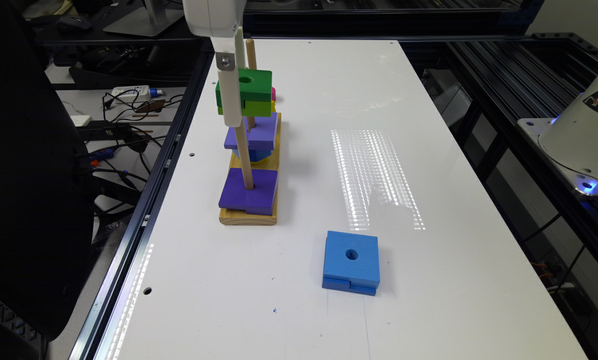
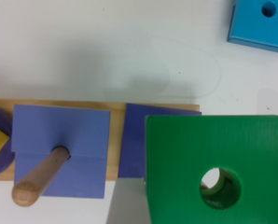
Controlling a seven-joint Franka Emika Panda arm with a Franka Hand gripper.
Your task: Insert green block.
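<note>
Our fingers (image 1: 234, 107) grip the green block (image 1: 249, 92), dark green on top and lime below, with a round centre hole. We hold it raised over the purple block (image 1: 253, 132) on the wooden base (image 1: 249, 216), a peg tip showing through the hole. Our arm reaches straight down at the worktop's (image 1: 429, 175) far left in the exterior view.

My gripper (image 1: 233, 107) is mostly cut off by the exterior view's top edge, and my fingers blur into 1 white strip, so I cannot tell their spread. That strip covers part of the green block (image 1: 249, 92). In the wrist view the green block (image 2: 218, 168) runs off the frame on 2 sides and hides most of a purple block (image 2: 132, 140). Through its hole, a peg tip (image 2: 213, 183) shows only partly. The blue block (image 2: 260, 23) is cropped at the corner.
</note>
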